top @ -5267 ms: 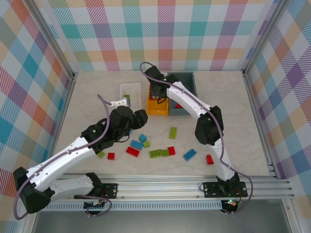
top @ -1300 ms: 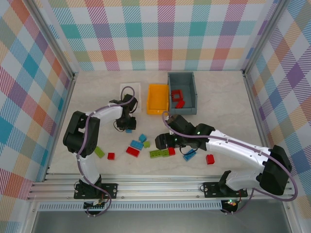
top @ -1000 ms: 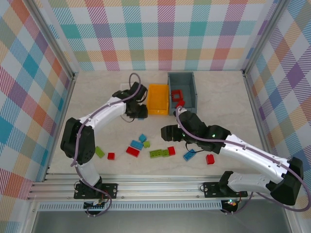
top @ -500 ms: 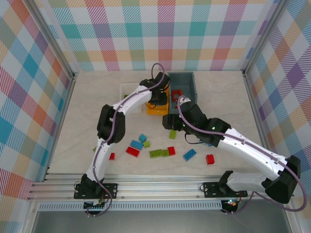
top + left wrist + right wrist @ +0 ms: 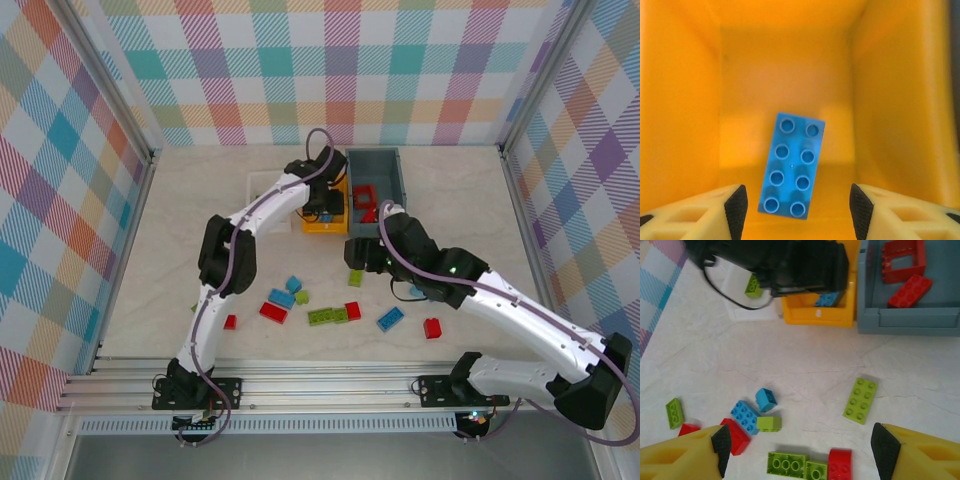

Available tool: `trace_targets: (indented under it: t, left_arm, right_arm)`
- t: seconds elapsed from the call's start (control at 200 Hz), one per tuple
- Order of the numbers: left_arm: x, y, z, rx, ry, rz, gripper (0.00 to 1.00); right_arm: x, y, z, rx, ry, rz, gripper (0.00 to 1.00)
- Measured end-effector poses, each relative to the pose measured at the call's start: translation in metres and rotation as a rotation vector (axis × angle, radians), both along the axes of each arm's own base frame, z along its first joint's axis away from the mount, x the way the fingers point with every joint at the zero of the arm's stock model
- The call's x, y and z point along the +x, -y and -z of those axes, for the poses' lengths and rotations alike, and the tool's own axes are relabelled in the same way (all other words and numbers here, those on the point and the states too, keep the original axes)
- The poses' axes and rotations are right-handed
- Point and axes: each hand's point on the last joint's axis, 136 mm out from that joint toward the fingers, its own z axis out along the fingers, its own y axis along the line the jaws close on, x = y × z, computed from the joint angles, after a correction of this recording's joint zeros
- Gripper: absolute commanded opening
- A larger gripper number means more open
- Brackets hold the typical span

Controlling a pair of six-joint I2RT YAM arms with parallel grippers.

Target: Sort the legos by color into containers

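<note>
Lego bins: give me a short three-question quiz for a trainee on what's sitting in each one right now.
1. True or false: the blue brick is inside the orange bin.
2. The pieces in the grey bin are: A red, B lime green, C blue.
3. Fill in: the brick in the white bin is ___ in colour.
Key: 1 true; 2 A; 3 lime green.

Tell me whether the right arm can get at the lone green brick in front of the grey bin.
Probably yes. The right pincer hangs open close to the green brick, which lies flat on the table with nothing touching it.
</note>
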Motion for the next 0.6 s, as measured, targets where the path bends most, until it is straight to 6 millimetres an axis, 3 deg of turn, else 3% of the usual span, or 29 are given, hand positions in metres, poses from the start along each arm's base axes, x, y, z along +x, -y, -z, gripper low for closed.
trace_targets:
  t: [0.08, 0.2, 0.285, 0.345, 0.46, 0.605]
  left_arm:
    - [-0.009, 0.0, -0.038, -0.05, 0.049, -0.014, 0.62]
    - [-0.029, -0.004, -0.116, -0.164, 0.173, -0.029, 0.63]
    - [-0.053, -0.005, -0.168, -0.254, 0.262, -0.021, 0.62]
    - [-0.071, -0.005, -0.192, -0.308, 0.298, -0.008, 0.61]
    - [-0.106, -0.006, -0.203, -0.38, 0.306, 0.011, 0.56]
    - [-0.159, 0.001, -0.172, -0.411, 0.249, 0.066, 0.52]
  right_arm:
    - [0.004, 0.017, 0.002, -0.023, -0.009, 0.048, 0.75]
    - [0.012, 0.05, 0.005, -0.051, -0.051, 0.153, 0.75]
    - [0.015, 0.072, 0.012, -0.07, -0.092, 0.221, 0.75]
    - [0.014, 0.084, 0.017, -0.084, -0.123, 0.262, 0.75]
    - [0.007, 0.102, 0.027, -0.099, -0.176, 0.317, 0.72]
    - [-0.002, 0.128, 0.053, -0.095, -0.293, 0.426, 0.64]
